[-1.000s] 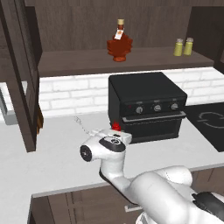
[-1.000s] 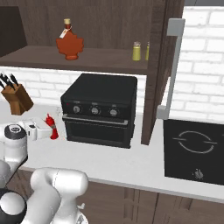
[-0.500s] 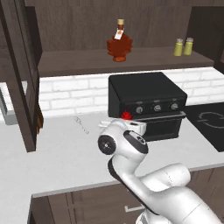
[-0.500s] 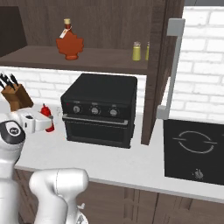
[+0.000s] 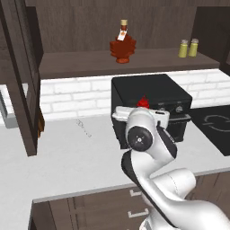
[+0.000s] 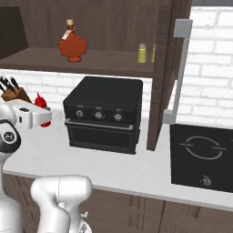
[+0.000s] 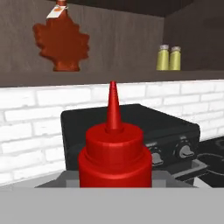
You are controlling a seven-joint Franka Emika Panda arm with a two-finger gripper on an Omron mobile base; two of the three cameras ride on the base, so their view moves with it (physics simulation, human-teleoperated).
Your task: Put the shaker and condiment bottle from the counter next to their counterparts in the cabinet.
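Observation:
My gripper [image 6: 43,118] is shut on the red condiment bottle [image 6: 41,105], holding it upright in the air above the counter [image 6: 136,169], left of the black oven. Its nozzle [image 5: 143,102] pokes up behind my hand. The hand view has the bottle [image 7: 114,159] close in front, hiding the fingertips. Up on the cabinet shelf [image 5: 81,61] stands the amber maple-leaf bottle [image 5: 122,47]. Two yellow-green shakers [image 5: 183,48] [image 5: 193,47] stand side by side at the shelf's right end.
A black toaster oven [image 6: 103,113] sits on the counter under the shelf. To its right is a black cooktop [image 6: 205,154]. A knife block [image 6: 9,91] stands at the far left by the wall. The open cabinet door [image 5: 20,85] hangs at the left.
The arm has risen and swung toward the oven, carrying the red bottle up off the counter level. The shelf items have not moved.

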